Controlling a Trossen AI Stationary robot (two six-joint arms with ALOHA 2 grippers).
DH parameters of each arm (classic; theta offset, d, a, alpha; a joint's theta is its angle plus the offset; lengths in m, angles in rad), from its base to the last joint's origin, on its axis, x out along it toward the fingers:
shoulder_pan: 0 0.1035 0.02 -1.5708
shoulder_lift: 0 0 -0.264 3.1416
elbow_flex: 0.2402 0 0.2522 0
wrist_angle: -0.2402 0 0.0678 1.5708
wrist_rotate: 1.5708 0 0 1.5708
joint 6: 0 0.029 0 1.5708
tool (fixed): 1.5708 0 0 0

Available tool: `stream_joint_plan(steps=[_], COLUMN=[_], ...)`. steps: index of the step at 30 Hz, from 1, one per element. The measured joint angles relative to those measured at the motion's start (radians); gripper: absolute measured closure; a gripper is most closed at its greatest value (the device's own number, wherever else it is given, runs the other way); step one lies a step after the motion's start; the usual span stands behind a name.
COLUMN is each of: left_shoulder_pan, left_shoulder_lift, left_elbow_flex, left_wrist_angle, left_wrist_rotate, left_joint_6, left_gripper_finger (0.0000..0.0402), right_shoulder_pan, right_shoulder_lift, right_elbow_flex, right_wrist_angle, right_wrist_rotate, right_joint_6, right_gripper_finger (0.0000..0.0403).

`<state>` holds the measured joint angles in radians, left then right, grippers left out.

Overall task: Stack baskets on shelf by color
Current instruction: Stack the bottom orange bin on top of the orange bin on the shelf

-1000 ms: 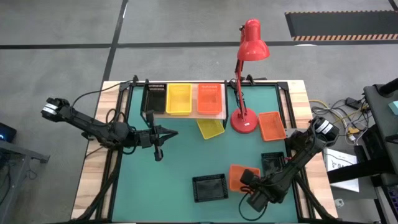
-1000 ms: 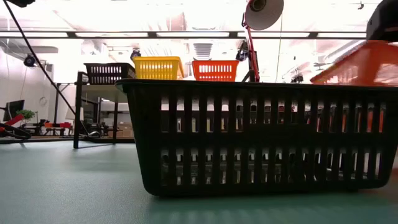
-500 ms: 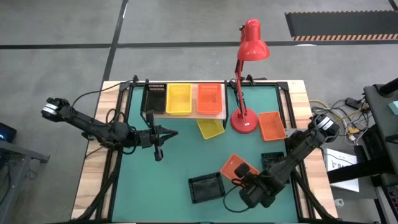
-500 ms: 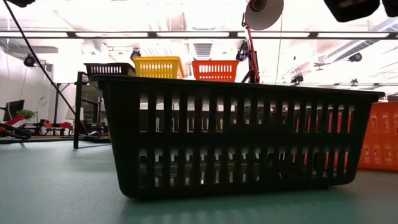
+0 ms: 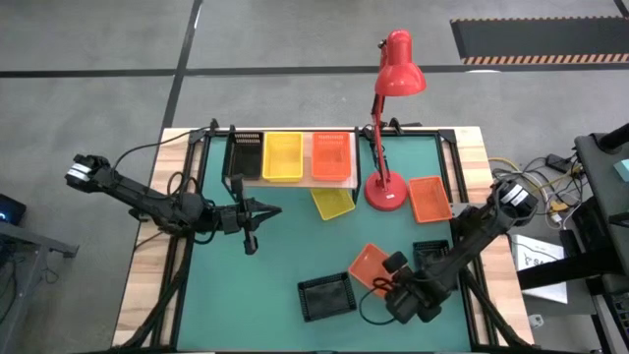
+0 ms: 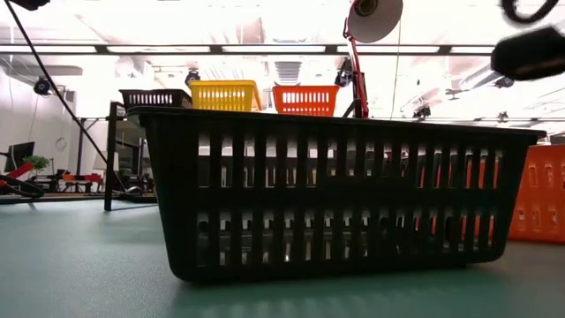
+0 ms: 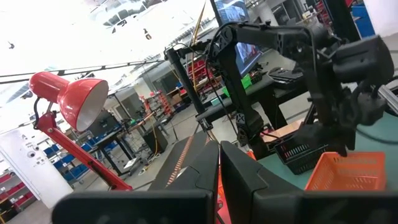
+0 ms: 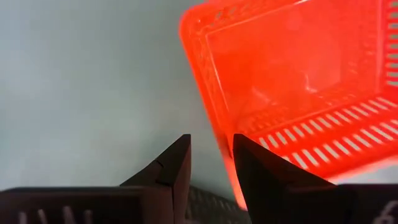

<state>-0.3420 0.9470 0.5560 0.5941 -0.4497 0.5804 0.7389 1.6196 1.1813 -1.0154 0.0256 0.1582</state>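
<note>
On the shelf [image 5: 303, 183] sit a black basket [image 5: 246, 152], a yellow basket [image 5: 283, 155] and an orange basket [image 5: 331, 154]. A loose orange basket [image 5: 369, 264] lies cornerwise on the green table, near the front right. My right gripper [image 8: 211, 142] points down over its near corner. It is open, one finger inside the wall and one outside. A black basket [image 5: 326, 296] stands to its left. My left gripper [image 5: 252, 242] hangs shut and empty above the table's left half. My right gripper has the orange basket's side wall [image 8: 219, 146] running between its fingers, close beside one finger [image 8: 255, 171], near a corner. The fingers come from above. I cannot tell whether they touch the wall. The basket stands on the table.
A yellow basket [image 5: 332, 203], another orange basket [image 5: 429, 198] and a second black basket [image 5: 432, 258] lie loose on the table. The red desk lamp's base [image 5: 385, 193] stands right of the shelf. Bare green table lies at the front left.
The loose orange basket, raised and tilted a second ago, has come down onto the table and turned cornerwise. The black basket beside it has slid a little toward the table's left. My right gripper has rolled about its own pointing line above the orange basket.
</note>
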Motion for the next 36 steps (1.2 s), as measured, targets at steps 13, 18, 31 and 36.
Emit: stream_joint_plan(steps=[13, 18, 31, 36], left_shoulder_pan=[0.000, 0.000, -0.001, -0.001], left_shoulder_lift=[0.000, -0.004, -0.060, -0.061], left_elbow_flex=[0.000, 0.000, -0.016, -0.031], left_wrist_angle=[-0.001, 0.002, 0.050, 0.048], left_wrist_rotate=[0.000, 0.000, -0.114, -0.114], left_joint_6=[-0.001, 0.011, 0.107, 0.107], left_gripper_finger=[0.0402, 0.0402, 0.0402, 0.0402], right_shoulder_pan=[0.000, 0.000, -0.080, -0.122], right_shoulder_lift=[-0.008, -0.010, -0.010, -0.011], right_elbow_flex=[-0.077, -0.006, 0.341, 0.402], right_wrist_angle=[0.133, 0.125, -0.162, -0.163], right_wrist_rotate=[-0.004, -0.007, 0.181, 0.259], right_joint_6=[-0.020, 0.010, 0.301, 0.343], right_gripper_finger=[0.0388, 0.0393, 0.0394, 0.0394])
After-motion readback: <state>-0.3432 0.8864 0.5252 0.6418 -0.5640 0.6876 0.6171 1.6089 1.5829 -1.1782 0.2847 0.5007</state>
